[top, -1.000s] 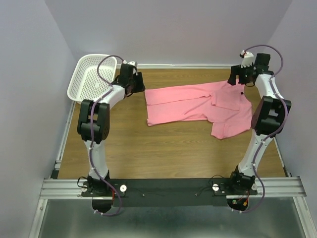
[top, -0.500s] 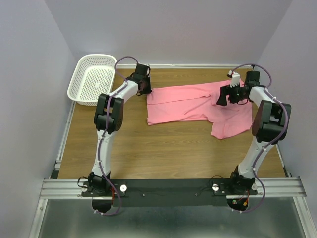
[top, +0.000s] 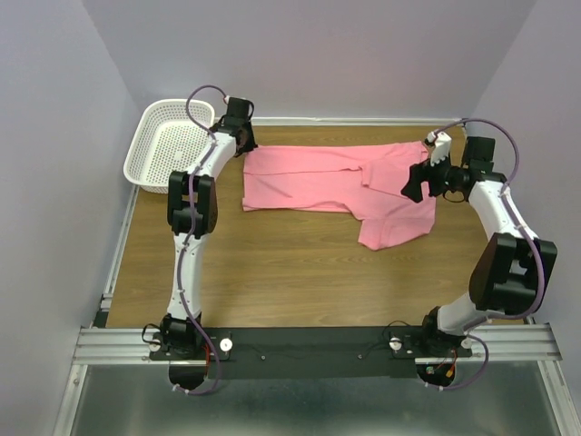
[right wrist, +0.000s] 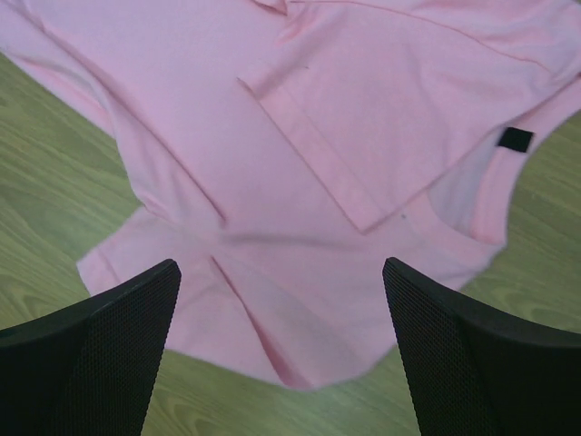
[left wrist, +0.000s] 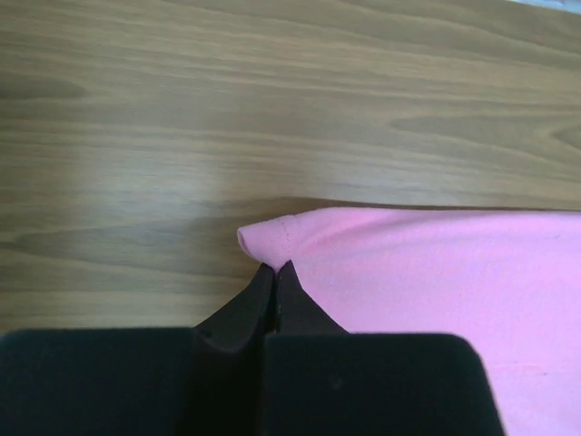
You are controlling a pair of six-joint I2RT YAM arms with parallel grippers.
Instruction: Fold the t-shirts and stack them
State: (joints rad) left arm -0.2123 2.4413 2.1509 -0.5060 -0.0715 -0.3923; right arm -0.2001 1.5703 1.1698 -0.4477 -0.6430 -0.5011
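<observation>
The pink t-shirt [top: 336, 182] lies loosely spread and creased across the far half of the wooden table. My left gripper [top: 245, 149] is at the shirt's far left corner, near the basket. In the left wrist view its jaws [left wrist: 274, 266] are shut on the hem corner of the t-shirt [left wrist: 436, 291]. My right gripper [top: 415, 185] hovers over the right side of the shirt. In the right wrist view it [right wrist: 280, 268] stands wide open above the t-shirt [right wrist: 300, 118], with nothing between its fingers [right wrist: 109, 336]. A small black tag [right wrist: 516, 139] shows by the neckline.
A white mesh basket [top: 143, 150] sits at the far left corner, close to the left arm. Pale walls close the table in on three sides. A metal rail [top: 318, 343] with the arm bases runs along the near edge.
The left gripper shut on the shirt's corner and drew it left toward the basket, and the whole shirt shifted left. The right arm swung toward the near edge over the shirt's right side, jaws wider.
</observation>
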